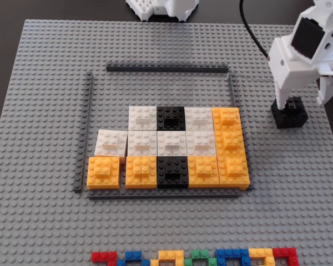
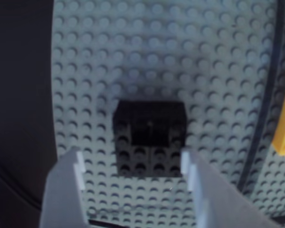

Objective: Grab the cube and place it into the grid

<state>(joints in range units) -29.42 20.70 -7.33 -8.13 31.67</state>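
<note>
My gripper [image 2: 135,164] hangs spread over the cube [image 1: 289,112], which sits right of the grid [image 1: 166,152]. I judge an off-centre close could shove it sideways.

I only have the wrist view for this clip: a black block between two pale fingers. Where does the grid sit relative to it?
Observer: In the fixed view, the grid lies left of the cube, which stands alone on the grey baseplate.
Operator: Any free slots?
Observer: The frame's upper part is bare baseplate.
Operator: Is the cube grasped?
Observer: No; the gripper is open, its fingers either side of the cube.
</note>
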